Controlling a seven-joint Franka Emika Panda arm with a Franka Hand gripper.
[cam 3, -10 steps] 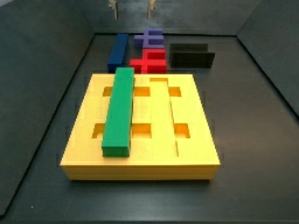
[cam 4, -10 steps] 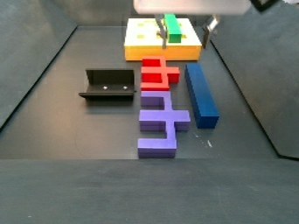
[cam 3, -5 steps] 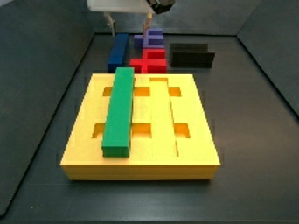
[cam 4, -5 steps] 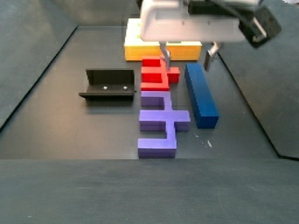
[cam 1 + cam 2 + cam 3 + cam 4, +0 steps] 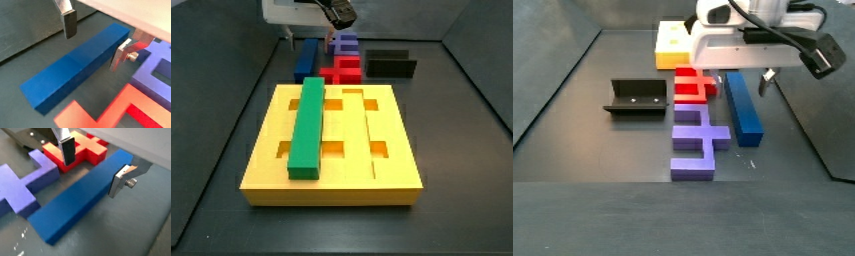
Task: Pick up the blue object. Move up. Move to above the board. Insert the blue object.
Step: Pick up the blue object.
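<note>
The blue object [image 5: 744, 108] is a long dark blue bar lying flat on the dark floor beside the red block; it also shows in a side view [image 5: 306, 60] behind the board. The gripper [image 5: 743, 82] is open and hangs low over the bar's middle. In both wrist views the gripper [image 5: 93, 44] [image 5: 92, 169] straddles the bar [image 5: 77, 70] [image 5: 80, 203], one finger on each long side, with gaps between pads and bar. The yellow board [image 5: 372, 175] [image 5: 671, 42] carries a green bar [image 5: 307, 125] in one groove.
A red stepped block [image 5: 694, 83] [image 5: 77, 150] lies close beside the blue bar. A purple-blue stepped block [image 5: 698, 140] [image 5: 23, 183] lies past it. The dark fixture [image 5: 636, 97] [image 5: 389, 64] stands further off. Sloping dark walls enclose the floor.
The gripper has come down over the blue bar, so its fingers now sit on either side of the bar. No piece has moved.
</note>
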